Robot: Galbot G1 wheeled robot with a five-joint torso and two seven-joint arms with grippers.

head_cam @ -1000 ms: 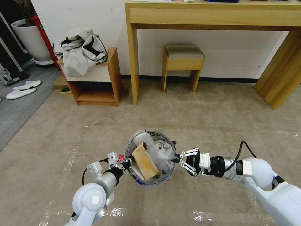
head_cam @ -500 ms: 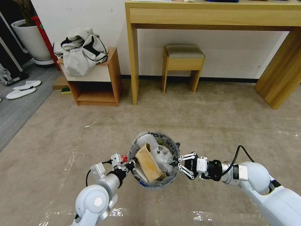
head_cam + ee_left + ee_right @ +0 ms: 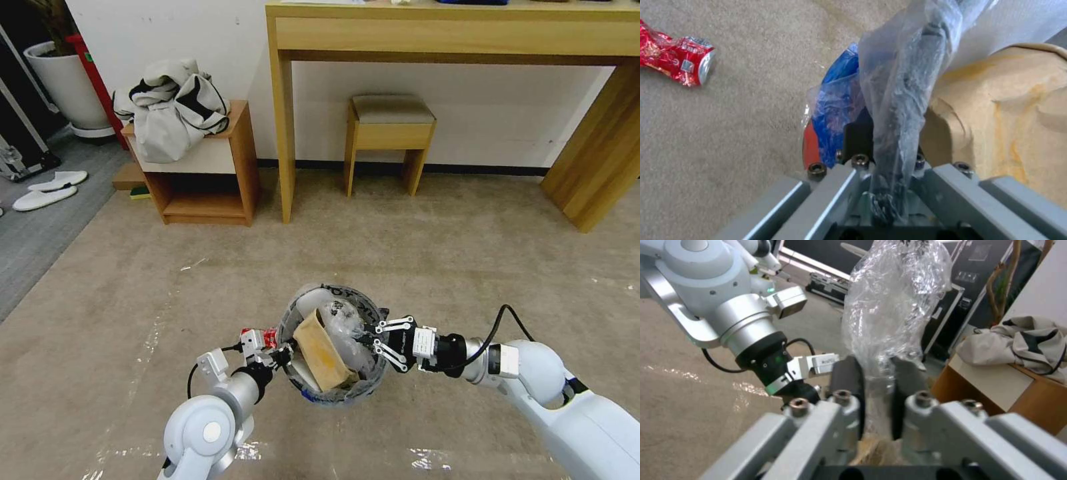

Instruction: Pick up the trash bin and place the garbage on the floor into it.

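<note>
The trash bin [image 3: 333, 393] hangs low over the floor [image 3: 433, 267], its clear liner [image 3: 902, 76] draped over the rim. My left gripper [image 3: 285, 350] is shut on the bin's left rim [image 3: 835, 100], pinching liner and wall. Inside the bin lean a brown cardboard scrap [image 3: 323, 350] and a white flat piece [image 3: 312, 303]. From the right, my right gripper [image 3: 365, 340] reaches over the bin's rim, opening around the clear plastic wad [image 3: 893, 306]. A crushed red soda can [image 3: 678, 61] lies on the carpet just left of the bin [image 3: 265, 335].
A wooden desk [image 3: 453, 33] and a stool [image 3: 389, 137] stand against the far wall. A low cabinet [image 3: 200, 180] with a grey bag on it is at the back left. Beyond it are a white planter [image 3: 63, 83] and white slippers [image 3: 47, 189] on grey flooring.
My right gripper has dipped slightly at the bin's right rim and begun opening on the plastic wad. The bin and left gripper have shifted slightly right.
</note>
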